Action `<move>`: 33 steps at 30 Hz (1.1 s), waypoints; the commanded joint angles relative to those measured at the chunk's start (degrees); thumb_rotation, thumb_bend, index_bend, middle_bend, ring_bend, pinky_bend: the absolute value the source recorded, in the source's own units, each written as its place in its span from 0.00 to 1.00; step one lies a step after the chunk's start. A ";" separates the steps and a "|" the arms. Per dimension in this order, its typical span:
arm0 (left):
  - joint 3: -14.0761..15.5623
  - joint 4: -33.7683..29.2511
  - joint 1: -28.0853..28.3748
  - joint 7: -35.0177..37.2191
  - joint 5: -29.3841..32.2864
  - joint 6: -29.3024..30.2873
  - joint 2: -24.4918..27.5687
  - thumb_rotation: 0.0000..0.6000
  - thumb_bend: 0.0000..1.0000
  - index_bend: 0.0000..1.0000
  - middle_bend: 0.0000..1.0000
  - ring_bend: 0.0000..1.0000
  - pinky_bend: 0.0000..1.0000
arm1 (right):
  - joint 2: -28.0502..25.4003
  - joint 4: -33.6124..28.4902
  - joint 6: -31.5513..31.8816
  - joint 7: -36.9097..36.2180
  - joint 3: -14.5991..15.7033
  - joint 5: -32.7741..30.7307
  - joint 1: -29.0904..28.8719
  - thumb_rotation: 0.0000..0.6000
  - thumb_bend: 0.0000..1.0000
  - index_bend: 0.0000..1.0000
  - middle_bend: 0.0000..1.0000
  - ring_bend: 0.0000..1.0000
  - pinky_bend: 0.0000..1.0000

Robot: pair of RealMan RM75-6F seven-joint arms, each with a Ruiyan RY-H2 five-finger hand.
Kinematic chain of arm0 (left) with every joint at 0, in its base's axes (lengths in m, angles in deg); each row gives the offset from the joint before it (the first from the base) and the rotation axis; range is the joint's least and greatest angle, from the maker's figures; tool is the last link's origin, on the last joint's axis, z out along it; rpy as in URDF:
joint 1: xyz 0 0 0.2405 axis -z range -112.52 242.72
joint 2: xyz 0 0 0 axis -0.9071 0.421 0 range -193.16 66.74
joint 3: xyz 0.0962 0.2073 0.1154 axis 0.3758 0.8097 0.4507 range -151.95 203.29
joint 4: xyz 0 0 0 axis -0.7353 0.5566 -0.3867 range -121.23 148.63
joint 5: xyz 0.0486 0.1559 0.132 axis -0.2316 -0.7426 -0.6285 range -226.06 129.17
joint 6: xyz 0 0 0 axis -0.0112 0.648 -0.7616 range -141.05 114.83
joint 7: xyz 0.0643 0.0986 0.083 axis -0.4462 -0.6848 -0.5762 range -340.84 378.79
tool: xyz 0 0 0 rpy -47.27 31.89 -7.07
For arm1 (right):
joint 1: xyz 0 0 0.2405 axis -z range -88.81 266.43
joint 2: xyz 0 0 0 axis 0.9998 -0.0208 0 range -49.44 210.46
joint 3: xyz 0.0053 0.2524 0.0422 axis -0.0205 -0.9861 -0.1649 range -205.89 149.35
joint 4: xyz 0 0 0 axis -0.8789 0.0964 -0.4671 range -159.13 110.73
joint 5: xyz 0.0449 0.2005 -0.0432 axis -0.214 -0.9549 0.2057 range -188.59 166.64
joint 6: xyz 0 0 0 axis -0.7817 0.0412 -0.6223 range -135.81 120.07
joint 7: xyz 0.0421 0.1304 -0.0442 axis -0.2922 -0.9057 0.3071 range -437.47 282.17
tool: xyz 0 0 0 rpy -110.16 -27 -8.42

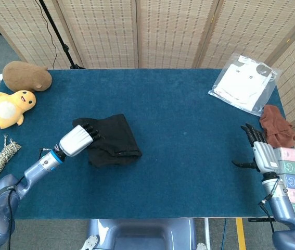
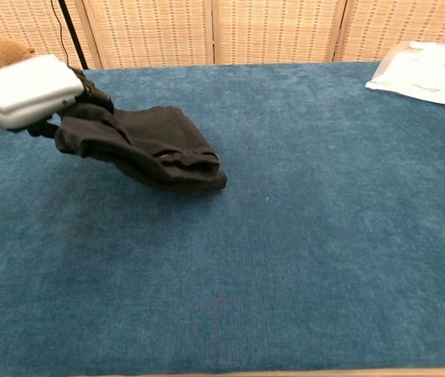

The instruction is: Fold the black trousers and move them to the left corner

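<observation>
1. Head view: left hand (image 1: 78,139) grips the left edge of the folded black trousers (image 1: 113,140), fingers curled into the cloth, at the left-centre of the blue table (image 1: 189,156). Right hand (image 1: 257,151) hovers at the right table edge, fingers spread and holding nothing. A brown plush (image 1: 26,75), a yellow plush (image 1: 8,108) and a coiled rope (image 1: 2,156) lie along the left side; a bagged white garment (image 1: 243,83) and a brown cloth (image 1: 277,125) lie at the far right.
2. Chest view: left hand (image 2: 30,90) holds the gripped end of the trousers (image 2: 155,149) raised off the table (image 2: 285,259); the opposite end rests on the surface. The bagged garment (image 2: 430,72) shows at the upper right.
</observation>
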 commanded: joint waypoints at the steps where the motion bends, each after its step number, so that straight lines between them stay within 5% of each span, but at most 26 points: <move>1: 0.03 -1.88 0.26 1.34 -0.28 3.06 2.71 1.00 0.88 0.79 0.60 0.57 0.48 | 0.03 -0.04 0.01 0.04 0.01 0.00 0.00 1.00 0.00 0.00 0.00 0.00 0.01; 19: 6.72 -13.94 -16.09 -0.30 -4.46 16.53 20.14 1.00 0.88 0.80 0.61 0.57 0.48 | 1.56 0.20 -1.56 2.49 1.13 0.26 -0.80 1.00 0.00 0.00 0.00 0.00 0.01; 33: 8.35 -10.16 -24.81 1.17 -5.49 19.35 21.63 1.00 0.83 0.73 0.56 0.51 0.48 | 2.46 0.47 -2.17 3.63 1.75 0.63 -1.23 1.00 0.00 0.00 0.00 0.00 0.01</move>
